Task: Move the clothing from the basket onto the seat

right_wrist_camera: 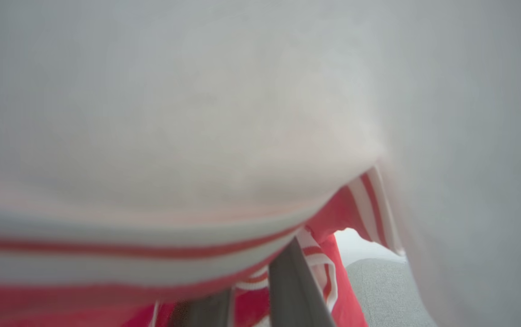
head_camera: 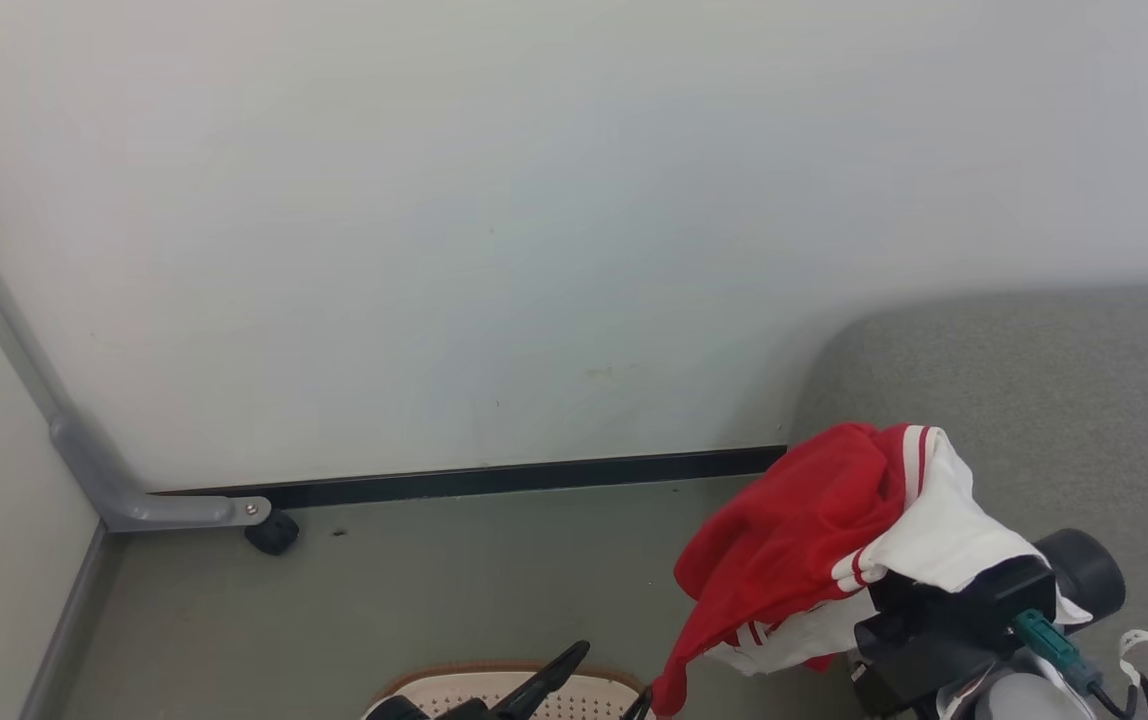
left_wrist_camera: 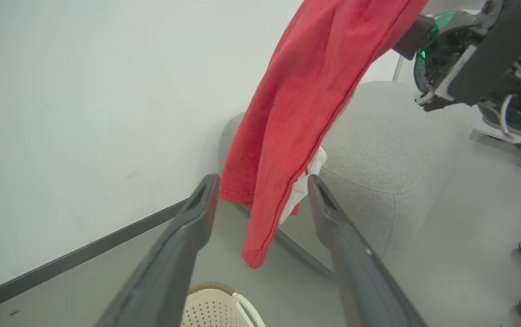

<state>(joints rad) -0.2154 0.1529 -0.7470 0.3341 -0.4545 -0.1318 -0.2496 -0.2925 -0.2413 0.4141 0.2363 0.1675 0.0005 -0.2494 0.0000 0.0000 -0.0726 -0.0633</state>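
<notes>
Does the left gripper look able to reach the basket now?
Probably yes: the left gripper is open and the basket sits close below it. The hanging clothing is ahead of the fingers and might brush them.

**Bare corner of a room**

A bare off-white wall is met by a matte grey floor along a dark skirting strip. At the left, a grey metal frame leg is set on a black castor.

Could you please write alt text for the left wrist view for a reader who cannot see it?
Red clothing hangs in the air beyond the open left gripper, in front of the grey seat. The rim of the basket shows below.
</notes>
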